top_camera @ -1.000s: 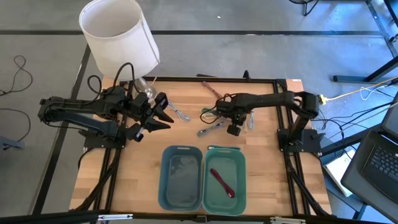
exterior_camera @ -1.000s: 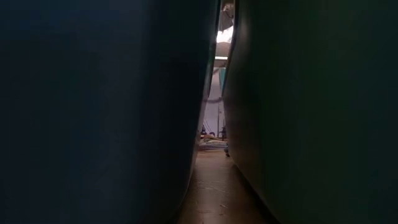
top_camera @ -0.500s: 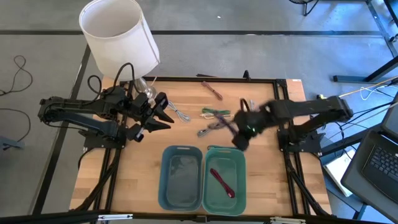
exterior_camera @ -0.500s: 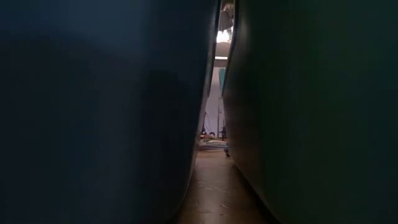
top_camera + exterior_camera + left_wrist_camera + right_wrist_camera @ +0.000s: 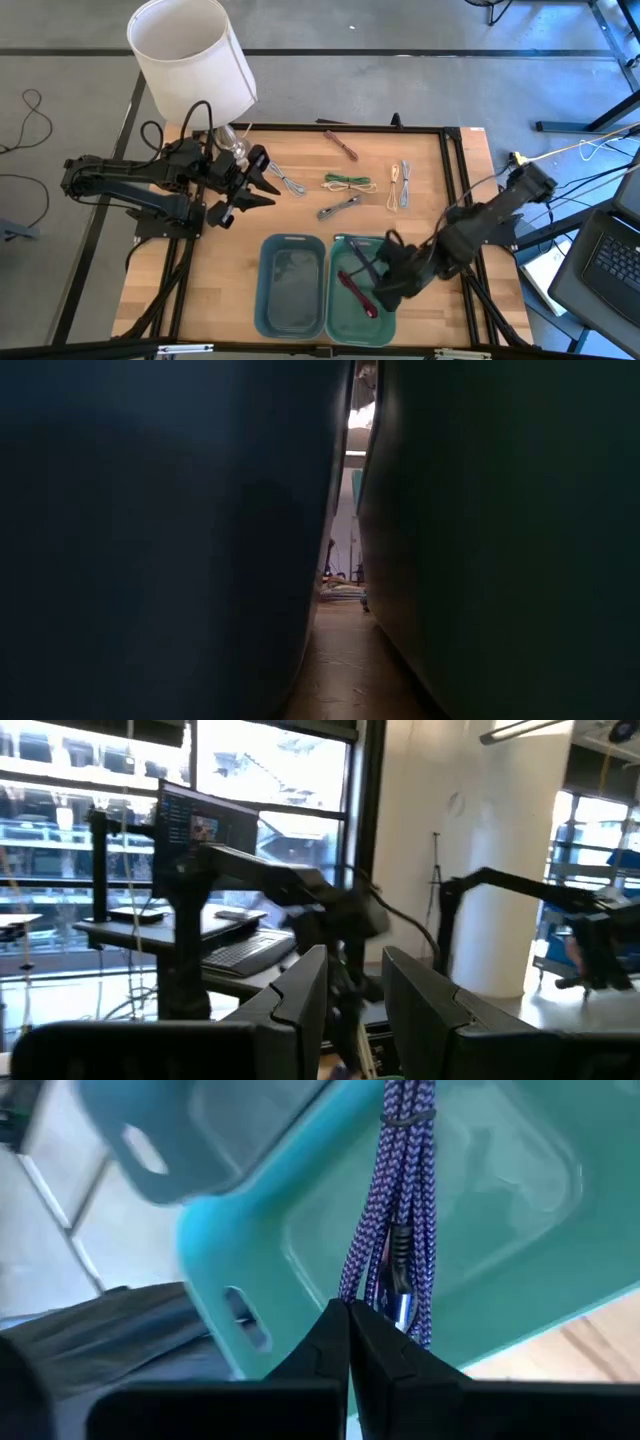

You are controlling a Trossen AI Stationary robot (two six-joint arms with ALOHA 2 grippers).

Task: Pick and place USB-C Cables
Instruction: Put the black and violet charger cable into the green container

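- One purple cable (image 5: pixel 400 1210) hangs from the right gripper (image 5: pixel 383 292), jaws clamped shut on its end; the bundle dangles over the green tray (image 5: pixel 385 252).
- One red cable (image 5: pixel 357 293) already lies inside the green tray, so that tray counts one placed and one about to be.
- Judgement: the step in hand is the release of the purple cable into the green tray; it is not yet let go.
- Six cables left on the surface (image 5: pixel 200 290), as far as the high view shows: a grey one (image 5: pixel 288 183) just beside the left gripper, a green one (image 5: pixel 347 181) with a cream one against it, a grey one (image 5: pixel 339 207) near the trays, a beige one (image 5: pixel 393 188) with a pale grey one (image 5: pixel 405 184) beside it. A brown one (image 5: pixel 340 143) lies near the far edge, making seven.
- Task looks roughly a quarter done.
- Blue tray (image 5: pixel 275 245) sits touching the green tray on its left; no cable visible in it.
- Left gripper (image 5: pixel 268 187) waits at the left of the surface, jaws part open, holding nothing.
- White lampshade (image 5: pixel 190 58) stands off the far left corner, above the left arm; not in the way of the trays.
- Nothing blocks the drop. The low view is walled off by the two trays.
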